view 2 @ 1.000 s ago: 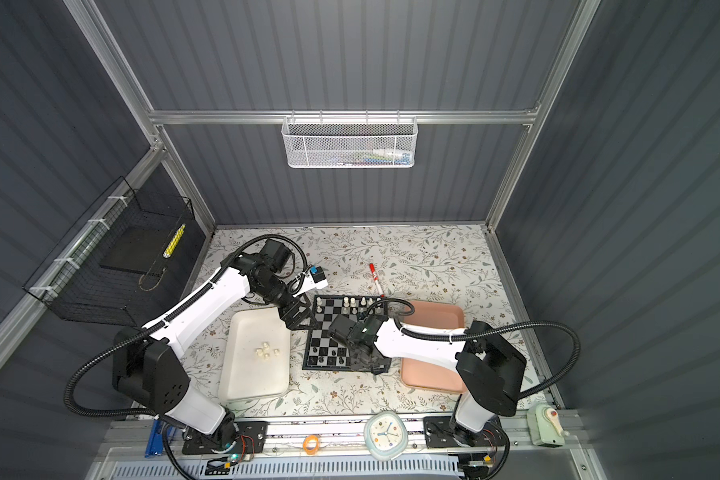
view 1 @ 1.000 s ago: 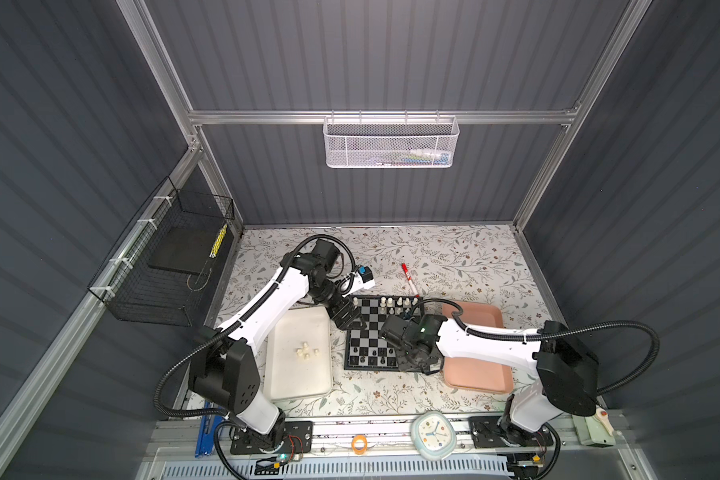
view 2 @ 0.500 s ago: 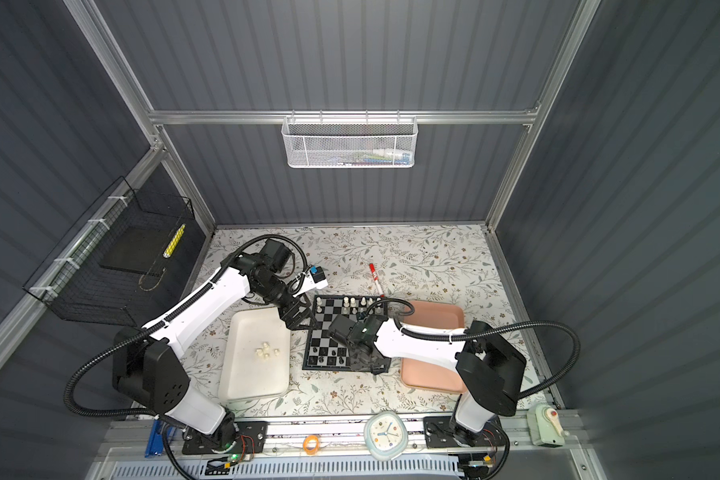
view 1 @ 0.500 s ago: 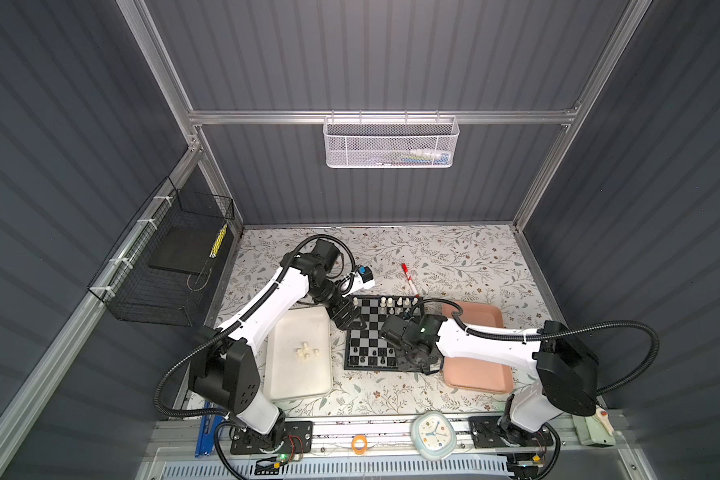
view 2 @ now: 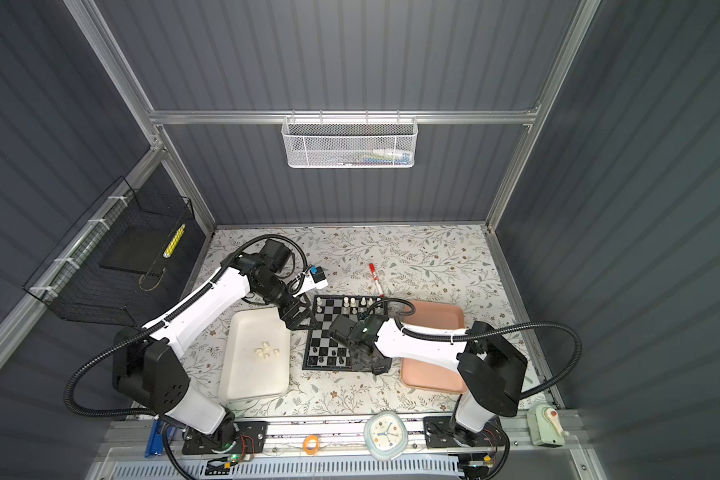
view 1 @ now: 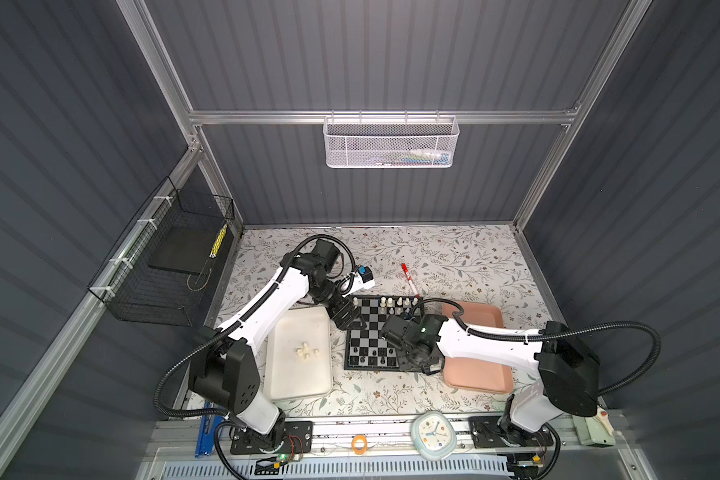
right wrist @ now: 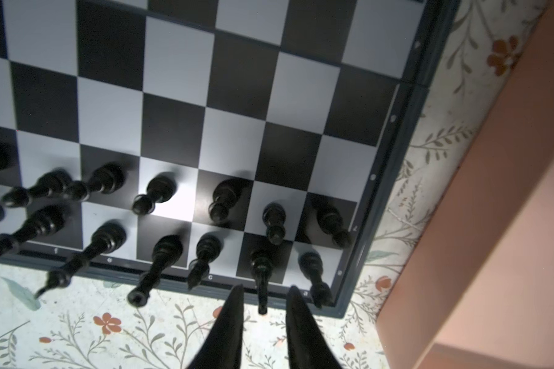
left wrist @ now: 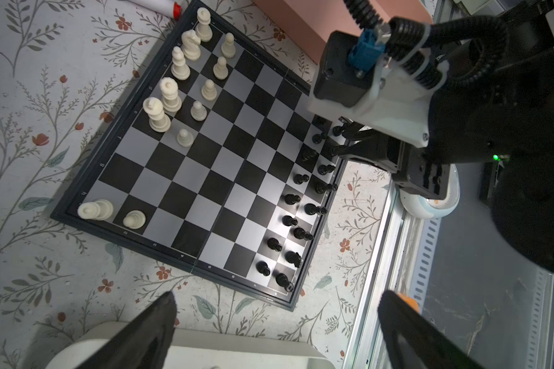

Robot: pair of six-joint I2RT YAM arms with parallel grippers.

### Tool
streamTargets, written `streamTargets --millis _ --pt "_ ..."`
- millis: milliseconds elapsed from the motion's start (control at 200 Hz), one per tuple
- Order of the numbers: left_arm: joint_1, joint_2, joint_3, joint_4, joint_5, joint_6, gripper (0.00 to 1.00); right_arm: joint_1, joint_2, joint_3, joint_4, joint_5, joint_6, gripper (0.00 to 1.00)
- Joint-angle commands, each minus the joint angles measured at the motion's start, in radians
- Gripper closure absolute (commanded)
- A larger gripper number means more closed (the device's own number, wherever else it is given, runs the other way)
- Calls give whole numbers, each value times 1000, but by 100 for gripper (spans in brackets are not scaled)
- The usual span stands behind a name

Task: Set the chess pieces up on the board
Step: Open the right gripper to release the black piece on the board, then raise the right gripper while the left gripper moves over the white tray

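Black chess pieces [right wrist: 160,191] fill two rows along the near edge of the board [right wrist: 237,96], while cream ones [left wrist: 170,96] stand along its far edge and a few more lie in the white tray [view 1: 298,386] beside it. Right gripper [right wrist: 264,289] hangs at the board's near right corner, fingers parted narrowly on either side of one black piece [right wrist: 262,271] in the back row, gripping nothing. Left gripper [left wrist: 279,298] hovers spread wide and empty by the board's left edge
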Motion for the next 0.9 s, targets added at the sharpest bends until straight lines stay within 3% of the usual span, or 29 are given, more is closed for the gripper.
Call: streamTargets --millis 0,375,555,895 --pt "-4 -7 16 -15 -5 -6 0 8 -32 27 -41 22 3 73" --pt "-3 -36 65 -2 -140 -29 0 11 -156 77 -52 7 -49 75" --pt "2 -71 55 -17 -292 -32 0 -24 -239 112 -9 -14 -139 76" --pt "192 -160 -36 -87 -350 -15 3 -206 -368 47 150 -190 -289 75"
